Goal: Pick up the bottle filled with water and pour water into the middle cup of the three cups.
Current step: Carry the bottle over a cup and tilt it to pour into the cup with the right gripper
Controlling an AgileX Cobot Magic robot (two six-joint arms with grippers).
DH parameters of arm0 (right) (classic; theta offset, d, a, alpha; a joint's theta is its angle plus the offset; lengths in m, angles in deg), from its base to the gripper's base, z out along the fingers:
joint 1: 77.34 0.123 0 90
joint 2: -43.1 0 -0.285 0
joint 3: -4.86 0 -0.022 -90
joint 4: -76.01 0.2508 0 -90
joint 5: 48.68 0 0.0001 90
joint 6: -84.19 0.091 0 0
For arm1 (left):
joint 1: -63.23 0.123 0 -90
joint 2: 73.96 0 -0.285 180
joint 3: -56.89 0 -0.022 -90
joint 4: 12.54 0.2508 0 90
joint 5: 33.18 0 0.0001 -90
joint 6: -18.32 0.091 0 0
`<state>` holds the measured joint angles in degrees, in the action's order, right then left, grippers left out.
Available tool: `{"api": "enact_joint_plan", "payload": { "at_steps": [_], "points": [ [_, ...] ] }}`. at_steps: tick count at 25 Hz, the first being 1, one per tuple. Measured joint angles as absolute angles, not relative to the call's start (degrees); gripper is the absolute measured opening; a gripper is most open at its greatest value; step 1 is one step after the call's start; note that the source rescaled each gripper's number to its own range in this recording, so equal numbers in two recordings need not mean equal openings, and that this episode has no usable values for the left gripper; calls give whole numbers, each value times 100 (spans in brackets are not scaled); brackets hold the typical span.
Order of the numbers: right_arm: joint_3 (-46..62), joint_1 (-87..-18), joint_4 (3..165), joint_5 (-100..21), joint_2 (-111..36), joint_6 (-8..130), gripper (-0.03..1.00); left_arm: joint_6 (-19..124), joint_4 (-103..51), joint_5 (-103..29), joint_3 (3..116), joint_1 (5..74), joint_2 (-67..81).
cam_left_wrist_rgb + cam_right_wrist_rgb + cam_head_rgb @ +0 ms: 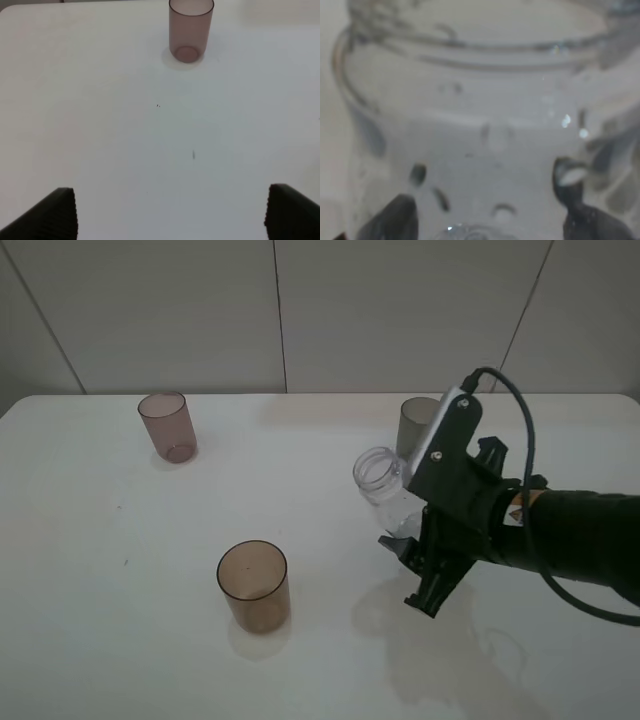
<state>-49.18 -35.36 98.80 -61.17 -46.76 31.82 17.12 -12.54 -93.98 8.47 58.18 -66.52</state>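
Note:
The clear bottle, uncapped, is held in my right gripper, which is shut on its lower body. It hangs a little above the table, its shadow below it, mouth leaning left. The bottle fills the right wrist view between the dark fingertips. The brown middle cup stands upright at the front, left of the bottle and apart from it. The pinkish-mauve cup stands far left; it also shows in the left wrist view. The dark grey cup stands behind the bottle, partly hidden. My left gripper is open and empty.
The white table runs back to a pale panelled wall. The right arm and its black cable reach in from the right edge. The left arm is out of the exterior high view.

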Motion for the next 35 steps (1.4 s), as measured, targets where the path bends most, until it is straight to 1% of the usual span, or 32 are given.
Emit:
{"api": "enact_joint_plan", "payload": {
  "at_steps": [3,7,16,20,23,25,30,35],
  "points": [
    [-4603,-3536,9427,-5732,-4676,3063,0,1712,-1254,-9398,847,5818,-6652],
    [-4359,-3536,8774,-5604,-4670,3044,0,1712,-1254,-9398,847,5818,-6652],
    [-3971,-3536,6827,-5807,-4986,3044,0,1712,-1254,-9398,847,5818,-6652],
    [-3764,-3536,6339,-6004,-5344,3039,0,1712,-1254,-9398,847,5818,-6652],
    [-3729,-3536,6267,-6271,-5607,2818,0,1712,-1254,-9398,847,5818,-6652],
    [-3729,-3536,6402,-6670,-5780,2427,0,1712,-1254,-9398,847,5818,-6652],
    [-3723,-3536,7328,-7666,-6150,1338,0,1712,-1254,-9398,847,5818,-6652],
    [-3713,-3536,7601,-8017,-6448,1154,0,1712,-1254,-9398,847,5818,-6652]
  ]
}}
